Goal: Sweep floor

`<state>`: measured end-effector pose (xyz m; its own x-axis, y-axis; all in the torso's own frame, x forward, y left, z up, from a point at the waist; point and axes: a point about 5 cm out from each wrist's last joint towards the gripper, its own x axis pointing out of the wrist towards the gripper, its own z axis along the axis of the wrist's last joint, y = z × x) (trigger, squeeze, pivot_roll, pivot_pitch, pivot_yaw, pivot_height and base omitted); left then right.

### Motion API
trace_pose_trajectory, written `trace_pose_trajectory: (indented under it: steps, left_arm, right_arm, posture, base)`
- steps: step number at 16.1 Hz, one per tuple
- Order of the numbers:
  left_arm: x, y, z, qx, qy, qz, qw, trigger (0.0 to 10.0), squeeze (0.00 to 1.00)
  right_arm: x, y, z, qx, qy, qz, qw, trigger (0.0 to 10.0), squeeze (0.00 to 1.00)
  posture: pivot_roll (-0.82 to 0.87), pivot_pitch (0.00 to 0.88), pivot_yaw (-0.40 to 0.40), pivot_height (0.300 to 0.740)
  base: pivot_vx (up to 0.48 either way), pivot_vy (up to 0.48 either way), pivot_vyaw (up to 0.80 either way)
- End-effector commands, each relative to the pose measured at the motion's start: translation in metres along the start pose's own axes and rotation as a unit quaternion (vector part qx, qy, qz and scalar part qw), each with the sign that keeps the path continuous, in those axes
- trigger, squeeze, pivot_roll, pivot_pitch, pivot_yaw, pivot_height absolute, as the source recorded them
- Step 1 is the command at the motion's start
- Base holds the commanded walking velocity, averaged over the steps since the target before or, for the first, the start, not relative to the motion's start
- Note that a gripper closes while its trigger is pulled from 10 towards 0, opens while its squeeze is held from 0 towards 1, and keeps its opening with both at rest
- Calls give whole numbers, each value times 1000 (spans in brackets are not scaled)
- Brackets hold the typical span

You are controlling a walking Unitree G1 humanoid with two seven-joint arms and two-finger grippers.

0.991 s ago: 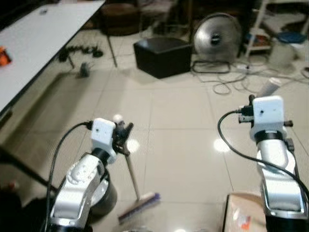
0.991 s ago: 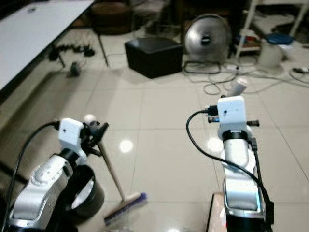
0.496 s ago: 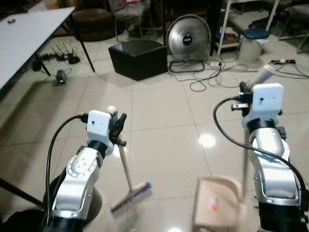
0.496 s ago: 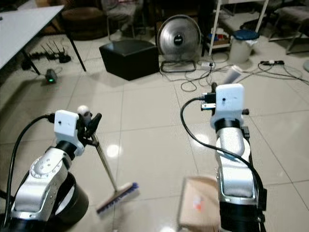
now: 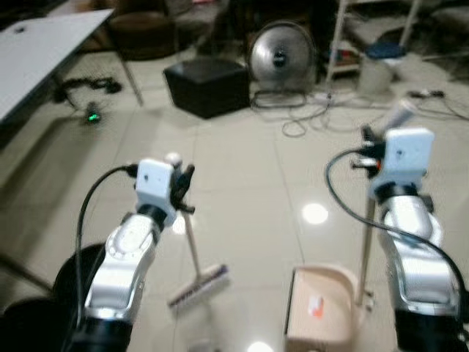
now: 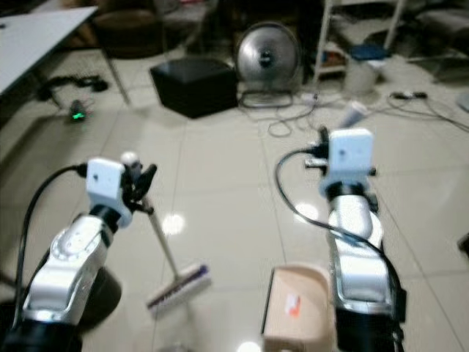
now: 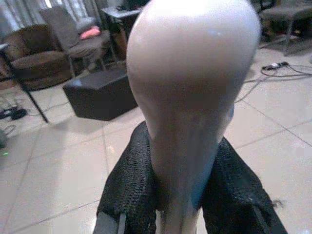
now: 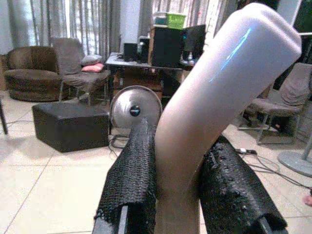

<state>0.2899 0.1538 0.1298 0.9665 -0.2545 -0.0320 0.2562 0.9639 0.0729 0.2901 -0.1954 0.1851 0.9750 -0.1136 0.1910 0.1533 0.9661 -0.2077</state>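
Item: broom (image 5: 195, 257). My left gripper (image 5: 183, 192) was clamped on the rounded top of its handle; the bristle head rested on the tiled floor (image 5: 249, 191) just left of the dustpan.

Item: dustpan (image 5: 321, 308). My right gripper (image 8: 180, 170) was closed around its long upright handle; the tan pan sat flat on the floor, something small and orange inside.

Handling note, my judgement: I needed to keep the pan's lip pressed to the tile and draw the bristles toward it in short, low strokes, staying well short of the cables (image 5: 308, 117) and fan (image 5: 277, 51) far beyond the dustpan.
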Motion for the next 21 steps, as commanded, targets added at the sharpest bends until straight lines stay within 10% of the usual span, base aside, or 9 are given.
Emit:
trace_pose_trajectory:
  steps: [1,21]
  left_arm:
    - [1,8,6,8,-9,12,1000,10000,0]
    - [5,6,5,-17,2,-5,1000,10000,0]
  right_arm:
    - [3,6,12,9,-26,6,1000,10000,0]
    - [-3,13,12,30,-25,18,999,10000,0]
  posture:
    - [-9,1,112,740]
    - [-45,0,131,740]
  base:
    - [0,-334,0]
    - [0,-313,0]
